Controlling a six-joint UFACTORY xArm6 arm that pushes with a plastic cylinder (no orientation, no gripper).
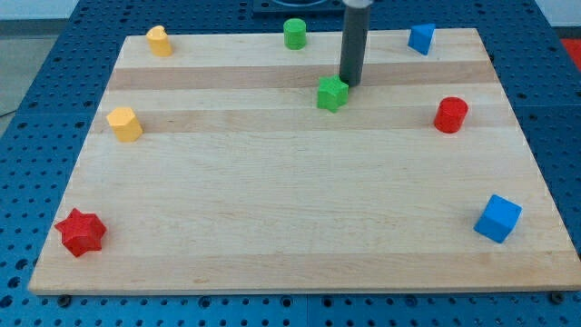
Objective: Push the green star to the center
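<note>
The green star (332, 93) lies on the wooden board (290, 227), above the board's middle and a little to the view's right. My tip (350, 84) is at the lower end of the dark rod, just to the upper right of the green star, touching it or nearly so.
A green cylinder (294, 34) stands at the top centre. A blue block (420, 38) is at the top right, a red cylinder (450, 115) at the right, a blue cube (497, 218) at the lower right. Yellow blocks sit at the top left (160, 41) and left (124, 123). A red star (81, 232) is at the lower left.
</note>
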